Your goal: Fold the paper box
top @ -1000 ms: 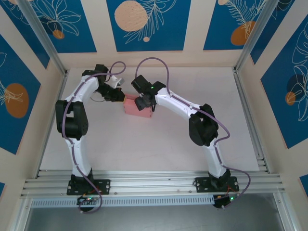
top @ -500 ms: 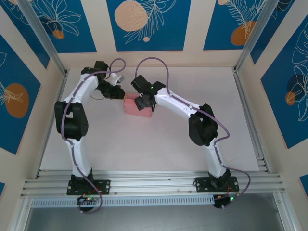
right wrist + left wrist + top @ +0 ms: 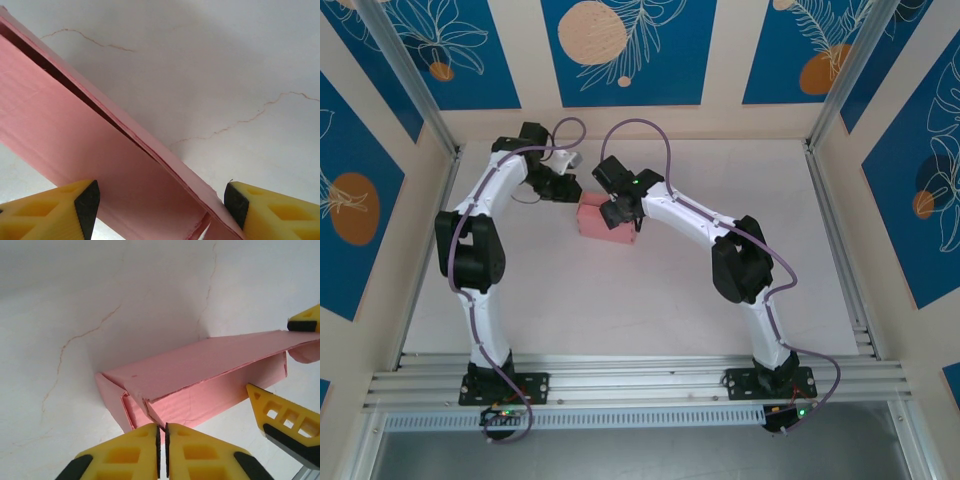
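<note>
Paper box sat above and left of centre in the top view: pink card, folded into a long low block, flat on the table.

Edges: at the box's end corner, lower left in the left wrist frame, the flaps overlapped loosely and were not flush. In the right wrist frame a dark slit ran along the long edge under the top panel.

Room: I had bare table below and to the right of the box. The back wall was nearer, above it.

Surface: white, matt, with thin brown crack-like veins. Walls were cream with blue leaf-print panels and orange discs. Metal posts stood in the corners.

Left claw came in from the upper left and was clenched, its yellow fingers together with a hairline gap. Its tips were right at the box's end corner. I could not tell whether any card was pinched.

Right claw was released and spread wide across the box's other end. One finger was at the top edge. The other stood just apart from the side.
</note>
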`<act>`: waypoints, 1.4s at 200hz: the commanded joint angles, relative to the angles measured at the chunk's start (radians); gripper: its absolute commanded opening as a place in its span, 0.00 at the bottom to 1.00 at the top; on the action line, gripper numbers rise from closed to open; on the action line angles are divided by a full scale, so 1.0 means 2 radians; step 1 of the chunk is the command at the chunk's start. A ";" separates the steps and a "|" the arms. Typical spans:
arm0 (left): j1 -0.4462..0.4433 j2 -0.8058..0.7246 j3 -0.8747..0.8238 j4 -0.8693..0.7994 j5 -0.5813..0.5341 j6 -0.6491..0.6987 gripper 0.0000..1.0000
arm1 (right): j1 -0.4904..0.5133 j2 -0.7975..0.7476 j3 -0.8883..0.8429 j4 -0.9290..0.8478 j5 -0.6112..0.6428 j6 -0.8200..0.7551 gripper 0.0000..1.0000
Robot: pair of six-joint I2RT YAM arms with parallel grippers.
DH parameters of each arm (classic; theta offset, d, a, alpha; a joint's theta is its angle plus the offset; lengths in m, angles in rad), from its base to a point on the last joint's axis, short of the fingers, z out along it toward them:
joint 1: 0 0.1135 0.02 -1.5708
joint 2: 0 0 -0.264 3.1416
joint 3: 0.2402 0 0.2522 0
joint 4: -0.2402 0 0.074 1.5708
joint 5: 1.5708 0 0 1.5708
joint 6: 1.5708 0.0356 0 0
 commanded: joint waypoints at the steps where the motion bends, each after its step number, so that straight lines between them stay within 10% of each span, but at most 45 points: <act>1: -0.008 -0.003 0.018 -0.017 -0.004 0.002 0.10 | 0.004 0.026 0.001 -0.019 0.003 0.002 0.68; 280: -0.011 -0.011 -0.035 0.004 -0.038 -0.001 0.00 | 0.011 -0.065 -0.035 -0.049 0.022 0.045 0.73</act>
